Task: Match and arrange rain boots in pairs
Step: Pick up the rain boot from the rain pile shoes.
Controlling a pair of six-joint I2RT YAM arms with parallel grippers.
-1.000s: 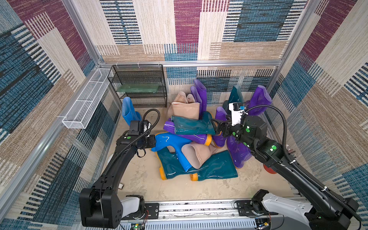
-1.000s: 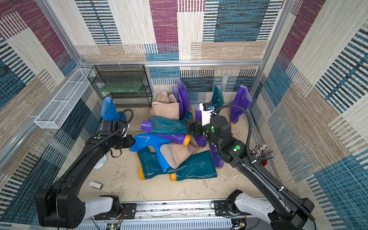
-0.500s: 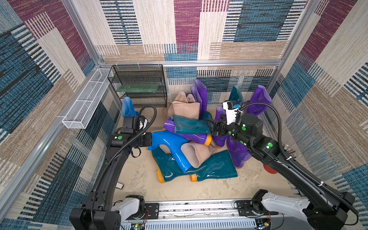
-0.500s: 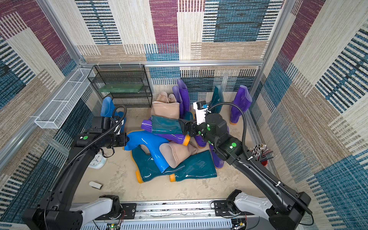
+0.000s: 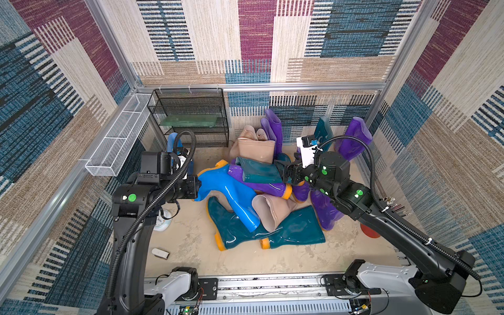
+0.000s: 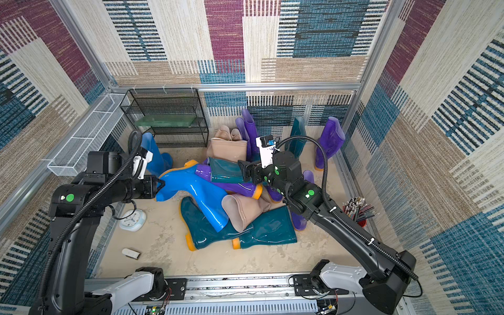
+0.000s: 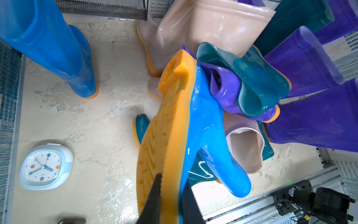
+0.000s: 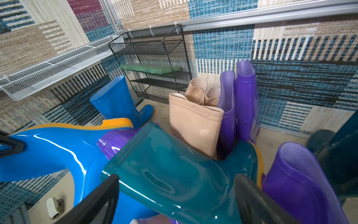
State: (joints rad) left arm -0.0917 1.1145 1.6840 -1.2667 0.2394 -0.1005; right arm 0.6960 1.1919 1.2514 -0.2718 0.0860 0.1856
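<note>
Well, the bright blue glossy rubber boot (image 5: 231, 196) with the orange sole lies tilted on the jumbled heap mid-floor. The left gripper (image 7: 172, 180) is clamped on the toe end of its sole. The right gripper (image 8: 176, 177) is spread wide astride the dark teal boot (image 8: 174, 164) topping that heap. By my reckoning little is done. Two beige boots (image 5: 252, 133) and two purple boots (image 5: 272, 125) stand paired at the back wall, and a second blue boot (image 6: 152, 152) stands alone beside the black wire rack (image 5: 191, 117).

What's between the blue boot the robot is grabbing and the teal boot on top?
A purple boot, between the held blue boot and the top teal boot; the left wrist view shows it.
</note>
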